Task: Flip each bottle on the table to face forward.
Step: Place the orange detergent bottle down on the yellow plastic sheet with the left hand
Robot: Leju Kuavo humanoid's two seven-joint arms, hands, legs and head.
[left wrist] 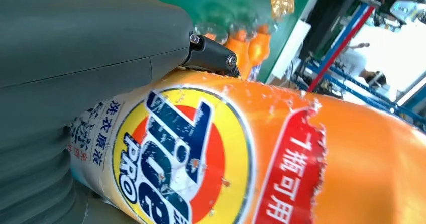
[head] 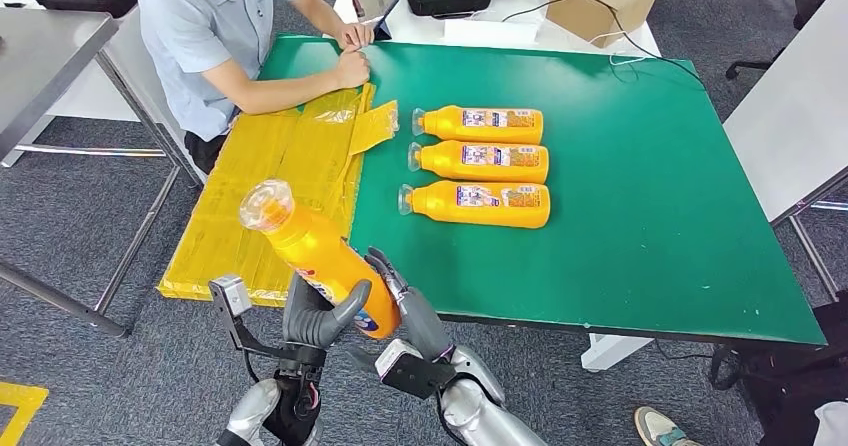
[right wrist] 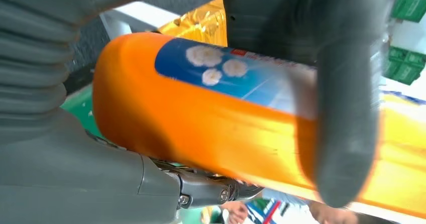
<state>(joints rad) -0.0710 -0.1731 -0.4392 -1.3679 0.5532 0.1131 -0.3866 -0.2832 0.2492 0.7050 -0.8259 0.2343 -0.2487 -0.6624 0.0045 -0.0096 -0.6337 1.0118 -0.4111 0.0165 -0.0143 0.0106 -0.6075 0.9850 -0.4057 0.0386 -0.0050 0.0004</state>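
The left hand [head: 318, 318], with the open right hand [head: 400, 291] close by, wraps its fingers around one orange detergent bottle [head: 315, 253] held tilted above the near table edge, while three more bottles [head: 478, 162] lie on the green table [head: 650, 206] farther back.

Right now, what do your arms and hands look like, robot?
My arms are shiny silver metal tubes. Each wrist carries a small boxy camera on a black bracket. My left hand is grey, with a thick rounded thumb, a ribbed soft cover and darker fingers. My right hand looks the same: dark grey fingers with small metal screws at the joints.
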